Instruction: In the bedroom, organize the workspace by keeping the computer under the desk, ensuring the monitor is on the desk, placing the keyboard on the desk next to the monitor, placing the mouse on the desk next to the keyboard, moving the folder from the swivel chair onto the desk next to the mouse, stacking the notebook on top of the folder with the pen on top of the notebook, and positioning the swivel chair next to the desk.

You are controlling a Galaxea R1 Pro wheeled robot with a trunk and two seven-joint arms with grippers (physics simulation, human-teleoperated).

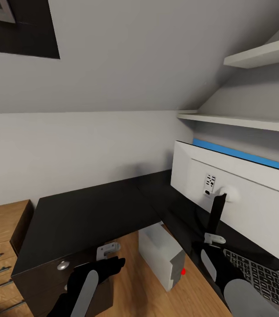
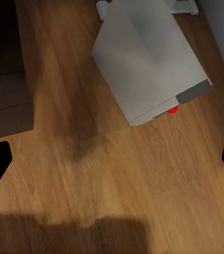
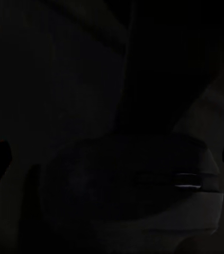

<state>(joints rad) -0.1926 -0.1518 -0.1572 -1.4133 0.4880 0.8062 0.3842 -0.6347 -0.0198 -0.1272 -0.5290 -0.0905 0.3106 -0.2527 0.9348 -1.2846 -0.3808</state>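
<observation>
Black mouse [image 3: 127, 185] lies just below the right gripper's wrist camera, on the desk [image 1: 91, 211] near the keyboard [image 1: 262, 275].
Mouse step looks to be in hand. Right jaws: cannot tell; left gripper [image 2: 112, 159] spread wide above floor beside the computer [image 1: 161, 255]. Next, settle it beside the keyboard's end.
</observation>
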